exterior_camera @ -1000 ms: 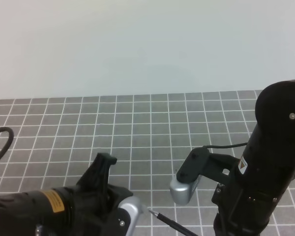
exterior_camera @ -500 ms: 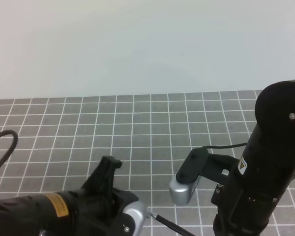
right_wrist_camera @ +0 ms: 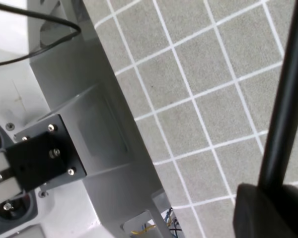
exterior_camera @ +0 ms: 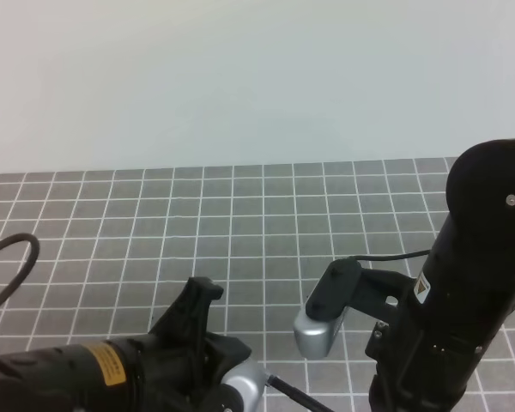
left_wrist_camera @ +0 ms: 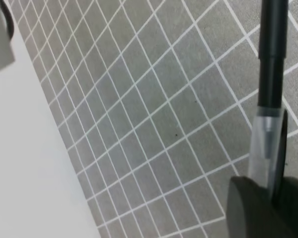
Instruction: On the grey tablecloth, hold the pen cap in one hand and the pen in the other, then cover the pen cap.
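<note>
Over the grey tablecloth (exterior_camera: 240,223), a short stretch of the slim black pen (exterior_camera: 290,394) shows between the two arms at the bottom edge of the high view. In the left wrist view my left gripper (left_wrist_camera: 270,196) is shut on the greyish pen cap (left_wrist_camera: 267,144), and the pen's black shaft (left_wrist_camera: 272,44) runs into the cap's open end. Seen from the right wrist, my right gripper (right_wrist_camera: 268,193) is shut on the pen (right_wrist_camera: 288,94), which slants up to the frame's top right. Both grippers' fingertips are hidden in the high view.
A black cable (exterior_camera: 9,266) loops over the cloth at the left. The right arm's silver camera housing (exterior_camera: 316,333) hangs beside the pen. A grey metal frame (right_wrist_camera: 89,129) with wires borders the cloth in the right wrist view. White surface (left_wrist_camera: 30,173) lies beyond the cloth's edge.
My left arm has slid to the right towards the right arm, covering more of the pen's tip end. The right arm has barely moved.
</note>
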Robot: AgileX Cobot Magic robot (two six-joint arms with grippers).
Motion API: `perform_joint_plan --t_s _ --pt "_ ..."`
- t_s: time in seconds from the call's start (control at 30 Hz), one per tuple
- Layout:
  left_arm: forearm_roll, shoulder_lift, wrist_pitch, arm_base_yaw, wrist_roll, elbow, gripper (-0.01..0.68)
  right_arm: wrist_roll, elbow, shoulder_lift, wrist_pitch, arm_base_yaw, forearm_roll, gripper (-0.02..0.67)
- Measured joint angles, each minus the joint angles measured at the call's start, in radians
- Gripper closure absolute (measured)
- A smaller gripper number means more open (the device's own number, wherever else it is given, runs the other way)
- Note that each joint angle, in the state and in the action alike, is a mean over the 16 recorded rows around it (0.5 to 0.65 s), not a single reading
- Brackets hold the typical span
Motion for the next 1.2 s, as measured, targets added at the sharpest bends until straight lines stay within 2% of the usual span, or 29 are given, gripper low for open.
perform_joint_plan --t_s 0.4,0.7,0.83,1.03,1.2 --pt "-0.039 0.0 -0.033 -0.093 0.032 0.0 0.672 -0.031 0.0 0.0 -0.027 0.0 0.002 0.652" --pt "-0.075 0.0 -0.054 -0.109 0.028 0.0 0.654 -0.037 0.0 0.0 -0.04 0.0 0.002 0.652" --pt "-0.079 0.0 -0.073 -0.107 -0.015 0.0 0.588 -0.031 0.0 0.0 -0.042 0.0 -0.009 0.652" --pt "-0.084 0.0 -0.115 -0.084 -0.12 0.0 0.429 0.001 0.0 0.0 -0.063 0.0 -0.058 0.652" --pt "-0.085 0.0 -0.146 -0.037 -0.219 0.0 0.306 0.06 0.0 0.0 -0.136 -0.006 -0.13 0.652"
